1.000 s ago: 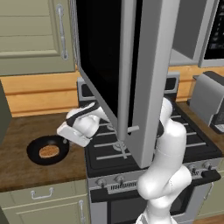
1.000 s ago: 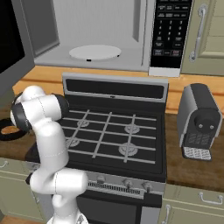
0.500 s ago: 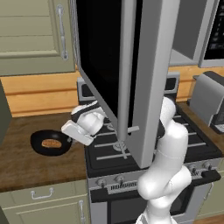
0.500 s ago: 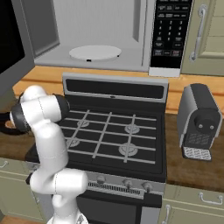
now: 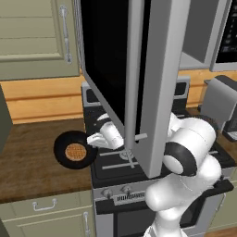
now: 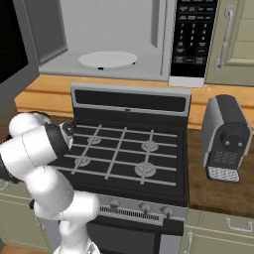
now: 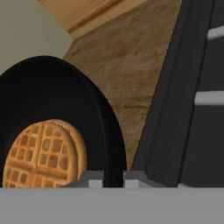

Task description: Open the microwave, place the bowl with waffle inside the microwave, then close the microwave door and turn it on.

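Round black bowl [image 5: 74,149] lifted since earlier, fingers [image 7: 92,178] pinching its rim.

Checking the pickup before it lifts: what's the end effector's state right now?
End effector: shut on the bowl rim, waffle inside.

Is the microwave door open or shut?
Open: the microwave door is swung out toward the camera, and the right base view shows the cavity and turntable.

A black gas stove [image 6: 124,154] with grey grates sits between brown wooden tabletop [image 5: 28,166] sections. Beige panelled cabinets [image 5: 32,41] hang above; a grey coffee machine [image 6: 225,136] stands right.
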{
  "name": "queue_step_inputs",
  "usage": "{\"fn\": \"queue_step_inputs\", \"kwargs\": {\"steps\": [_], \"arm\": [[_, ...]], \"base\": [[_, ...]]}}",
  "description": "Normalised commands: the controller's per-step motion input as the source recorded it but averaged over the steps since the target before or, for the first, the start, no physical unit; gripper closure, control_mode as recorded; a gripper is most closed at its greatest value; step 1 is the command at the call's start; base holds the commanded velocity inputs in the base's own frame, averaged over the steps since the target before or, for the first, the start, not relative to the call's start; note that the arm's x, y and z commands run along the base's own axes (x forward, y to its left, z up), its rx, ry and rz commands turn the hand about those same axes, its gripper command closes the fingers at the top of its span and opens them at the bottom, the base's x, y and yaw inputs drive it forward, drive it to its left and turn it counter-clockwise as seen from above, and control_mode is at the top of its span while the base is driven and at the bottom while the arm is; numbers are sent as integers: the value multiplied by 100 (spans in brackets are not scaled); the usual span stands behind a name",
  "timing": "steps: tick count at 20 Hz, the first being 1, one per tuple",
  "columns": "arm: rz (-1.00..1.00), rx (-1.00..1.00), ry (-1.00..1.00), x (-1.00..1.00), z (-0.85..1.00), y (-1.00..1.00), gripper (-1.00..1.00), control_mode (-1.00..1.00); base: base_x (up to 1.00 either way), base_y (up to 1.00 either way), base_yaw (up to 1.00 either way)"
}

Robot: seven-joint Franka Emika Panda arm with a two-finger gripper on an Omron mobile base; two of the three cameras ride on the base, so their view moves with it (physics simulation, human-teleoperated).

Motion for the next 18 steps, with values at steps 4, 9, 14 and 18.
{"fn": "queue_step_inputs", "kwargs": {"steps": [4,9,14,18], "arm": [[0,0,-38,-49,33,-100,100,-100],[0,7,-17,-22,81,-100,100,-100],[4,14,-2,0,100,-100,100,-100],[1,10,9,0,81,-100,100,-100]], "base": [[0,0,0],[0,0,0],[0,0,0],[0,0,0]]}}
